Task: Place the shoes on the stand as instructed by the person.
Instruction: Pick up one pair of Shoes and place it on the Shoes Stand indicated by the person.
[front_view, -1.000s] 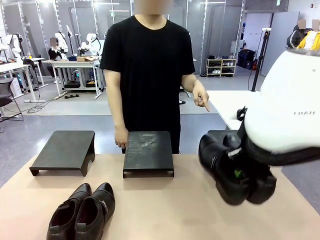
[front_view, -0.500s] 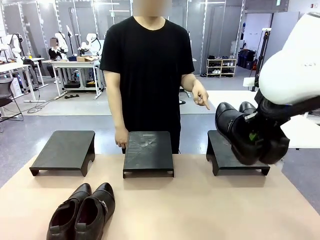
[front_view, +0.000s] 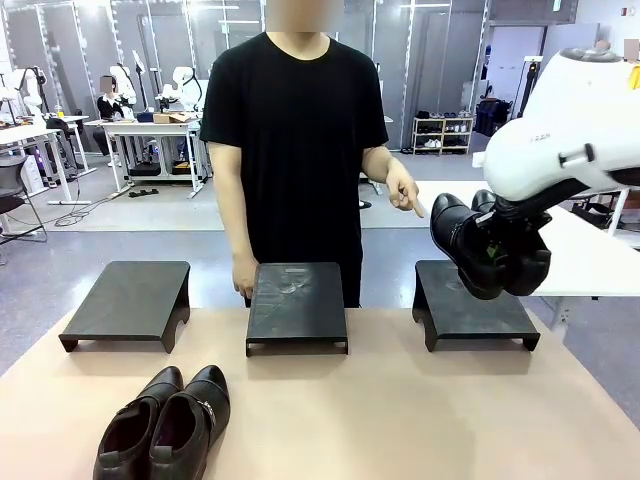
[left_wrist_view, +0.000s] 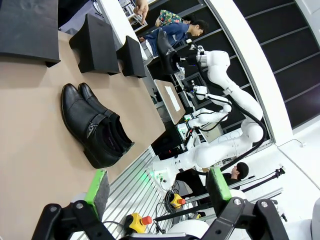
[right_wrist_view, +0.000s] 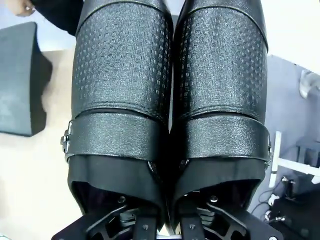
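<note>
My right gripper (front_view: 497, 243) is shut on a pair of black shoes (front_view: 487, 250), which hang tilted in the air just above the right stand (front_view: 470, 312). In the right wrist view the held pair (right_wrist_view: 167, 90) has textured toes and buckled straps, and my fingers (right_wrist_view: 145, 226) clamp the inner collars. A second pair of shoes (front_view: 165, 425) lies at the table's near left, ahead of my left gripper (left_wrist_view: 157, 185), which is open and holds nothing. The person (front_view: 300, 140) stands behind the middle stand (front_view: 297, 303), with a hand (front_view: 405, 195) pointing down toward the right stand.
A third stand, the left one (front_view: 130, 300), sits at the far left of the tan table (front_view: 400, 420). A white table (front_view: 590, 260) stands just beyond the right stand. In the left wrist view the stands (left_wrist_view: 95, 45) lie beyond the table pair.
My right arm has lifted the held pair of shoes up and away from the camera, from low over the table's right side to above the right stand. The person's pointing hand stays put.
</note>
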